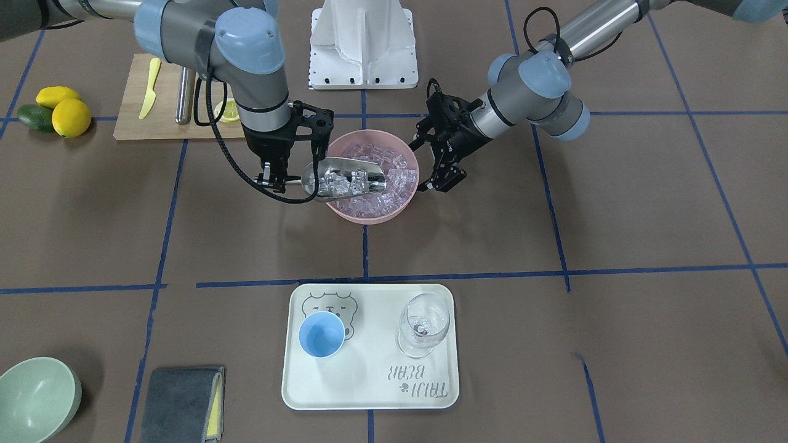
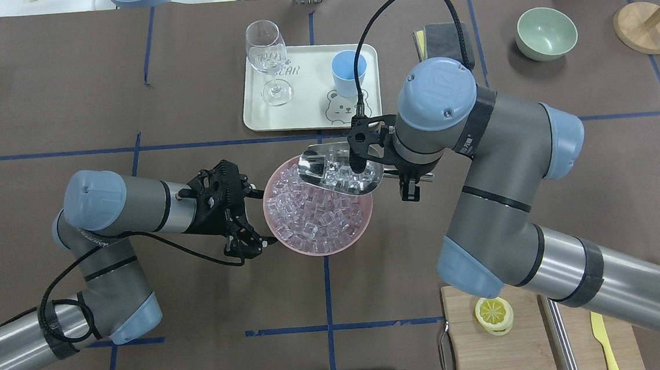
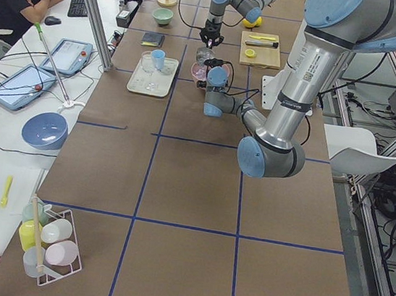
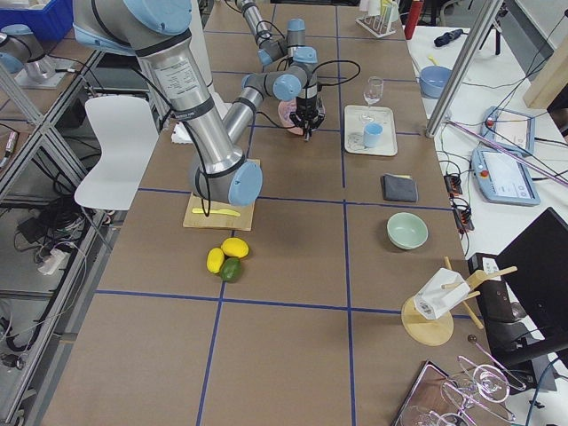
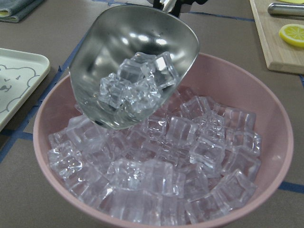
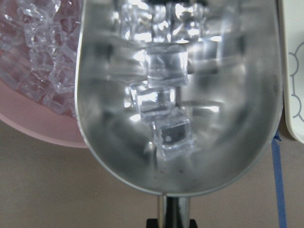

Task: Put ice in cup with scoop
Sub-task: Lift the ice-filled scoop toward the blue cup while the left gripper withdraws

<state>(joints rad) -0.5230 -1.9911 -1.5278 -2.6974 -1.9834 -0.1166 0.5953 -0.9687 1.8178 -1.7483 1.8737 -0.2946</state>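
Right hand [image 1: 274, 178] grips scoop [image 1: 335, 165] level so the ice [image 1: 346, 182] stays in; left hand [image 1: 425, 163] open, maybe bracing the bowl [image 1: 369, 216].

The brown table [image 1: 646, 215], gridded with blue tape [image 1: 708, 113], carries a pink bowl [image 1: 369, 217] at its middle. A cream tray [image 1: 369, 394] sits midway along the operators' edge. A grey cloth [image 1: 181, 403] and a green bowl [image 1: 34, 394] lie toward the robot's-right end. Near the robot's edge lie a wooden board [image 1: 132, 123], two lemons [image 1: 71, 117], an avocado [image 1: 34, 117] and a white base plate [image 1: 363, 49].
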